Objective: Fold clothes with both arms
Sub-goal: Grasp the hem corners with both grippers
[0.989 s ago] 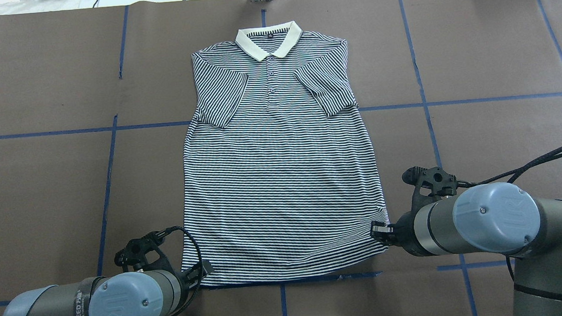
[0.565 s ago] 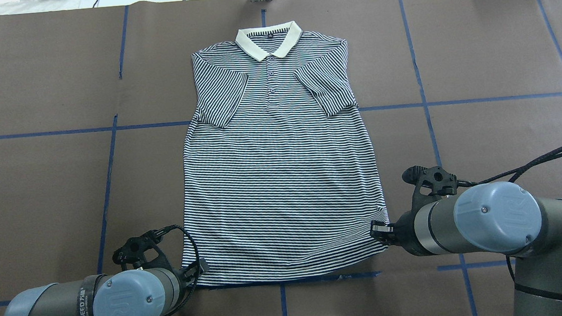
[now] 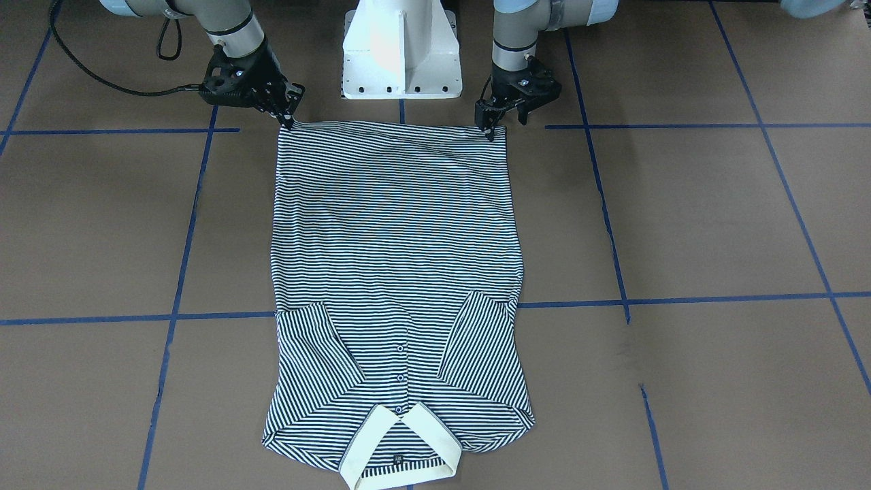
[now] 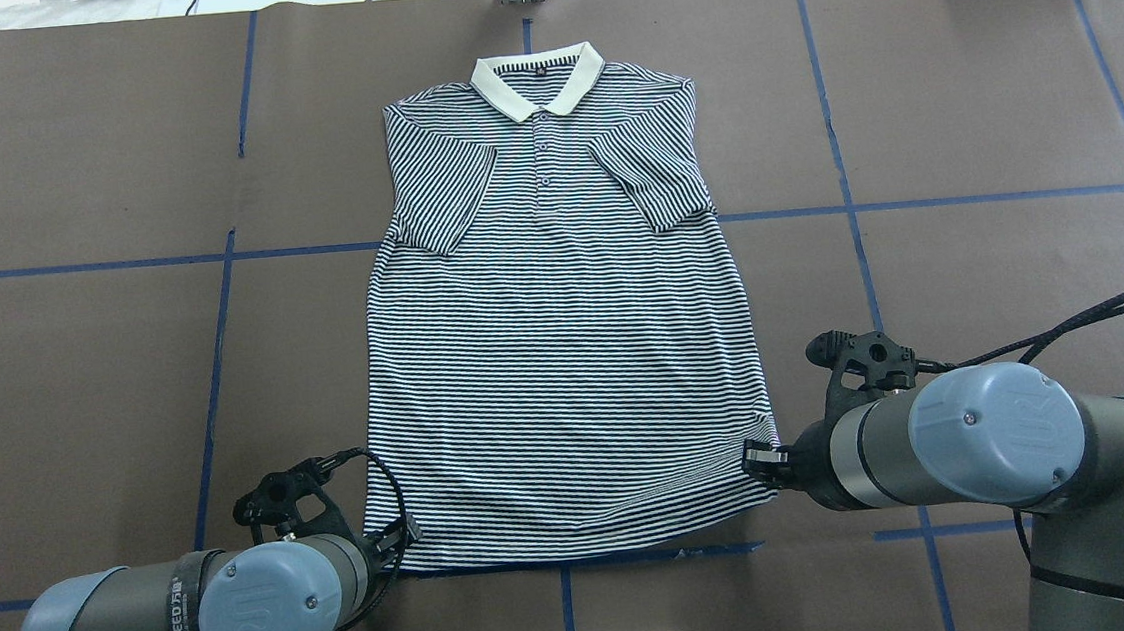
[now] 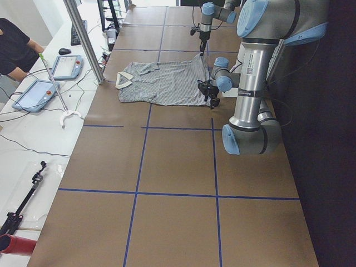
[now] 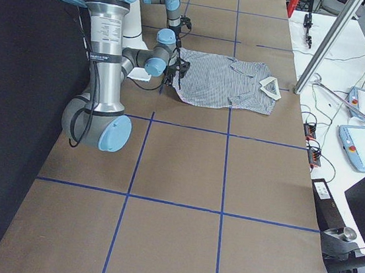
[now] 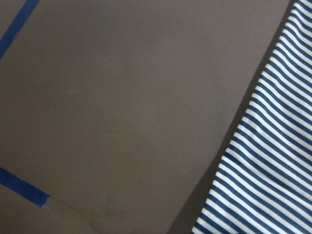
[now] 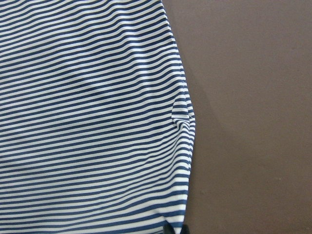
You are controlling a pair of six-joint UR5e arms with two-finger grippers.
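The polo shirt (image 3: 395,231) lay flat mid-frame, hem uppermost. My right gripper (image 3: 286,121) pinched its upper-left hem corner; my left gripper (image 3: 505,122) hung open at the upper-right. If it closed short of cloth, I reckoned the lift would skew.

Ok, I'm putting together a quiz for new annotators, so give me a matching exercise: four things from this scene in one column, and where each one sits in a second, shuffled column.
Things
1. cream collar
2. left end effector
3. right end effector
4. white pedestal base

Places
A. at the hem corner on the robot's right
B. at the end of the striped polo shirt farthest from the robot
C. behind the middle of the hem, on the robot's side
D. at the hem corner on the robot's left

Pairs: 1-B, 2-D, 3-A, 4-C
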